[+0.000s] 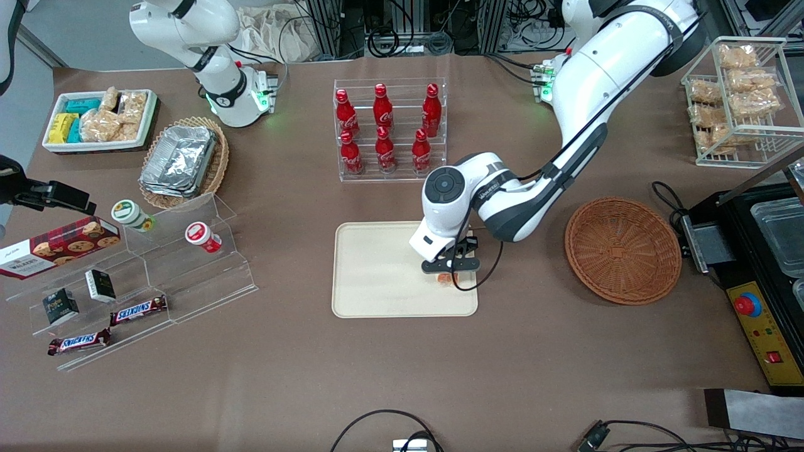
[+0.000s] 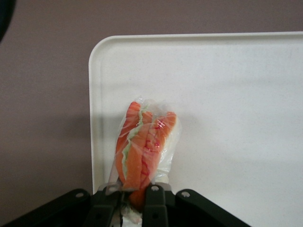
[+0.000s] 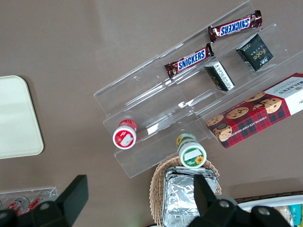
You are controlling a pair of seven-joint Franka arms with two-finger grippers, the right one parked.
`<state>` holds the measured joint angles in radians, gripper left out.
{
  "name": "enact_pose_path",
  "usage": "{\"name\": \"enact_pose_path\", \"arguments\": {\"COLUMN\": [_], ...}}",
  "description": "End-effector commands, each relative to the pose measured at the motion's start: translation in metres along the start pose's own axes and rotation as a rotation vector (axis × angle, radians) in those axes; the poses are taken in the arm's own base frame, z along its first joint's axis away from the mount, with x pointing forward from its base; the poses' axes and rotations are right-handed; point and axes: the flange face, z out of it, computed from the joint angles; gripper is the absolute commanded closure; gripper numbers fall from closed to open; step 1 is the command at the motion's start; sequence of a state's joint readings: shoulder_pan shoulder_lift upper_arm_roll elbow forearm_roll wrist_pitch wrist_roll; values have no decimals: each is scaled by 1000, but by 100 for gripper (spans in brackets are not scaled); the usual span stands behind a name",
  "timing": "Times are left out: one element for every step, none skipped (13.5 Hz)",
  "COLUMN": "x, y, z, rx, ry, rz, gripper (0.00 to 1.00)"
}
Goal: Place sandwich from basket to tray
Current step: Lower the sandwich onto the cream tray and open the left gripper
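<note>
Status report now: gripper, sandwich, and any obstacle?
Gripper over the tray, shut on sandwich. Sandwich above the tray's side nearest the basket, which holds nothing. No obstacle on tray.

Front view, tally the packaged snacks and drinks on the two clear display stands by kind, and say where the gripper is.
Red cola bottles: 6
Snickers bars: 2
Small dark boxes: 2
Round lidded cups: 2
Cookie box: 1
Total: 13
The gripper is over the tray, jaws shut on the sandwich.
</note>
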<state>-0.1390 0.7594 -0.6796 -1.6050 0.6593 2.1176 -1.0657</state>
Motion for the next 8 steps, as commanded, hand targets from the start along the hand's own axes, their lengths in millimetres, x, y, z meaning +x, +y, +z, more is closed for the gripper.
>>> {"name": "enact_pose_path", "arguments": {"x": [7, 7, 8, 7, 8, 10, 11, 12], "y": [10, 11, 10, 11, 10, 10, 10, 10], "z": [5, 6, 6, 6, 4, 3, 2, 1], "rx": [7, 6, 6, 6, 6, 5, 5, 8], "ry": [21, 20, 20, 20, 25, 28, 32, 39], "rz": [-14, -13, -15, -12, -11, -11, -11, -13], "gripper": [94, 89, 84, 77, 70, 57, 50, 46]}}
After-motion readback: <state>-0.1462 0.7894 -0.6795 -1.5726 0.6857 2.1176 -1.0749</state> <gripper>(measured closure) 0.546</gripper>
